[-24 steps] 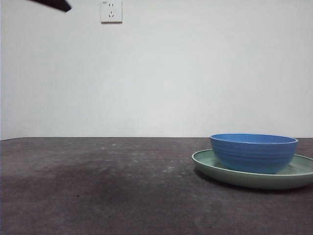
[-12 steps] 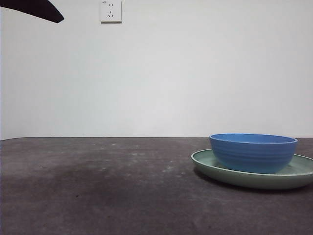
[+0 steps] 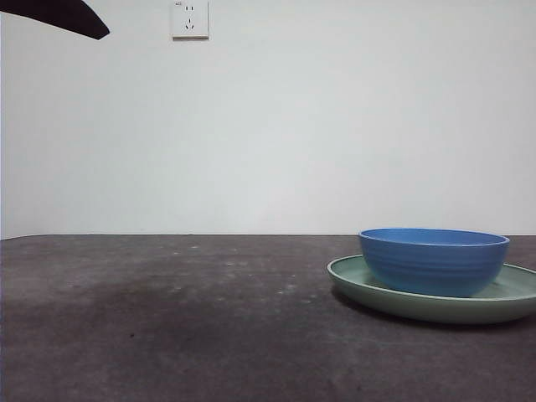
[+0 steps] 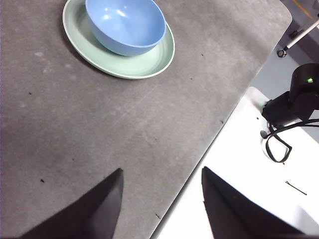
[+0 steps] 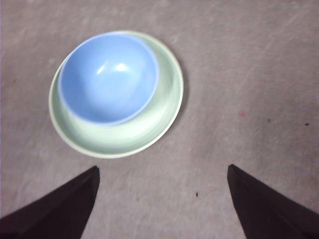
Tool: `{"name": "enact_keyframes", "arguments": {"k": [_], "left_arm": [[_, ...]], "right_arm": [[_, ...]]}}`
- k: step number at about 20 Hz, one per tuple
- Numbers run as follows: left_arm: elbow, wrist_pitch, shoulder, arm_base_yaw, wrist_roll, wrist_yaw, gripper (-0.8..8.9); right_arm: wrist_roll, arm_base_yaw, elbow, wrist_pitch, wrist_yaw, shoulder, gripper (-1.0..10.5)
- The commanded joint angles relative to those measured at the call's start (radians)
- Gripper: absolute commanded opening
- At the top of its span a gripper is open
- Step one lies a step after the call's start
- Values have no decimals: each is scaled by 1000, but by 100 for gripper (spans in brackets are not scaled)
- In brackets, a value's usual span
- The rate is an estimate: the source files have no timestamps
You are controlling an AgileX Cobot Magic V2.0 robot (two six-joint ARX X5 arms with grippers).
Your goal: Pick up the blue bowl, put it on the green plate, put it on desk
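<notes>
The blue bowl [image 3: 434,261] sits upright inside the green plate [image 3: 360,280], off-centre and close to one part of the rim, and the plate lies flat on the desk [image 3: 167,318]. The first placement therefore reads as done; what is left, judging by the task sentence, is to lift the bowl out again and set it on the bare desk.

The right gripper [image 5: 162,199] hangs high above the desk with its jaws spread wide and nothing between them; bowl and plate lie just ahead of its fingertips, a little toward the left jaw. The left gripper [image 4: 160,199] is only partly open and empty, poised over the desk's edge, with bowl and plate well apart from it, far ahead of its tips. In the front view only a black tip [image 3: 59,15] of one arm shows at a top corner; which arm it is cannot be told. Neither gripper touches bowl or plate.
</notes>
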Motion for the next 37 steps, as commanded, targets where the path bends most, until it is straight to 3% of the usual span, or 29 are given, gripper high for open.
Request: {"name": "enact_keyframes", "arguments": {"k": [1, 6, 10, 14, 16, 28, 34, 37], "left_arm": [[8, 7, 5, -6, 13, 6, 253], [8, 6, 5, -6, 16, 6, 253], [8, 6, 5, -6, 17, 6, 253], [8, 6, 5, -6, 20, 6, 253], [8, 6, 5, -6, 20, 5, 253], [8, 5, 5, -6, 19, 5, 253], [8, 4, 5, -6, 11, 5, 253], [8, 4, 5, -6, 11, 5, 253]], "right_arm": [[33, -17, 16, 39, 5, 63, 411], [19, -77, 16, 119, -7, 211, 411], [-13, -179, 16, 205, -170, 402, 411], [-32, -214, 16, 269, -210, 576, 402], [-46, -212, 16, 307, -233, 645, 313], [-46, -167, 15, 463, -258, 872, 251], [-46, -160, 15, 495, -259, 909, 55], [-45, -160, 15, 497, -259, 909, 15]]}}
